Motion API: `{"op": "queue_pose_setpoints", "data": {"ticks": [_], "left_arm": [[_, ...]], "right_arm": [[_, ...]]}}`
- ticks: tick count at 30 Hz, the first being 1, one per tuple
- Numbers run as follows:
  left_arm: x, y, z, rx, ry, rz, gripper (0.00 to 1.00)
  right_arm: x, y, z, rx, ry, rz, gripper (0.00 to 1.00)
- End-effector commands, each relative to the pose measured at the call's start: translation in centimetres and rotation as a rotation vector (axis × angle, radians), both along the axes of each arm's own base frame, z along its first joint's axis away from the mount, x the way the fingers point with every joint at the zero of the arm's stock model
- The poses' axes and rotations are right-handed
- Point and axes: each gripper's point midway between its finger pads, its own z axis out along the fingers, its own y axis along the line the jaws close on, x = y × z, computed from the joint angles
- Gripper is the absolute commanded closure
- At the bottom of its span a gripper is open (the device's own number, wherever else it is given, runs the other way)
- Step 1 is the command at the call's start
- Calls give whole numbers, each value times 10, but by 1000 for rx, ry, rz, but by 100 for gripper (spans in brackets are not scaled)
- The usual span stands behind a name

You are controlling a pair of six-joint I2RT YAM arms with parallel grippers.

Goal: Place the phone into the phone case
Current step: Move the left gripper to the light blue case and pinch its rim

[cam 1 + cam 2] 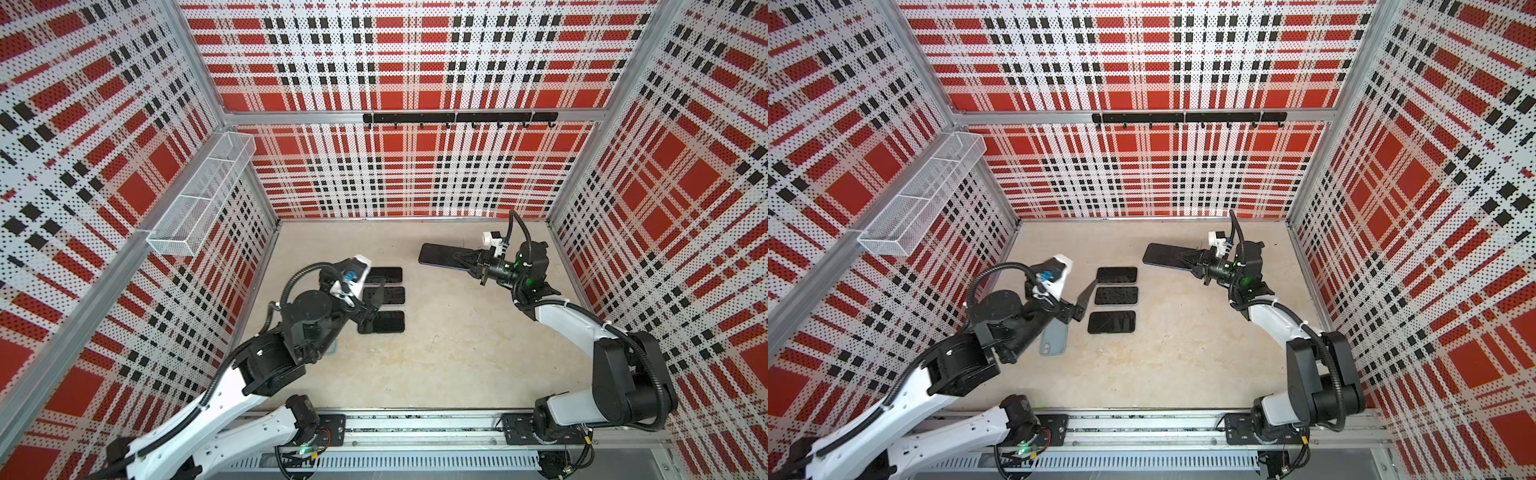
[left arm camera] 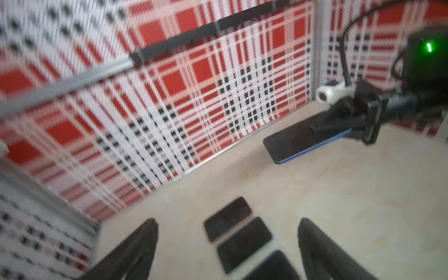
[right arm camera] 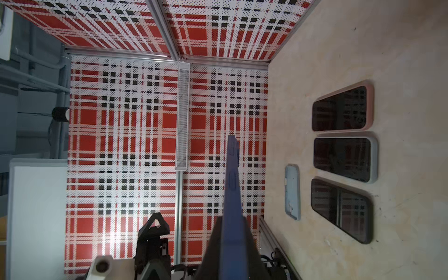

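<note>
Right gripper (image 1: 457, 258) clamps phone (image 1: 434, 254), upper right; left gripper (image 2: 228, 221) spread, empty.
Phone case (image 1: 1054, 340) visible centre-left in a top view, not from left wrist.

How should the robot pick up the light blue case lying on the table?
Probably from straight above with the open left gripper, pinching the light blue case across its two long edges near the middle. It lies flat on the table, so only its thin rim offers a hold, and its narrow width should fit between the jaws.
</note>
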Motion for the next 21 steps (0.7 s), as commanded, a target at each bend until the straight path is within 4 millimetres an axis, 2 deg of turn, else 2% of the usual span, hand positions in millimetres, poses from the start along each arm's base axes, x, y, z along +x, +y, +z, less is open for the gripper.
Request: {"op": "queue_pose_setpoints", "data": {"ticks": [1, 3, 6, 8, 10, 14, 17, 21], "left_arm": [[-26, 33, -111, -280, 609, 283, 16], [-35, 48, -143, -414, 789, 433, 16], [-46, 60, -180, -660, 980, 618, 19], [-48, 62, -204, -834, 1055, 714, 19], [-50, 66, -228, -966, 1108, 807, 23], [-48, 80, -253, -955, 1088, 937, 25], [-48, 95, -262, -945, 1049, 1042, 30], [-45, 124, -273, -938, 962, 1189, 34]], "right_arm": [[1, -5, 3, -122, -139, -39, 100], [-4, -3, -8, -178, -158, -44, 100], [-16, 9, -17, -258, -202, -2, 100], [-26, 20, -23, -316, -232, 42, 100], [-37, 30, -30, -376, -252, 85, 100], [-46, 34, -41, -403, -256, 110, 100], [-48, 34, -48, -391, -250, 110, 100], [-49, 35, -52, -377, -246, 115, 100]]}}
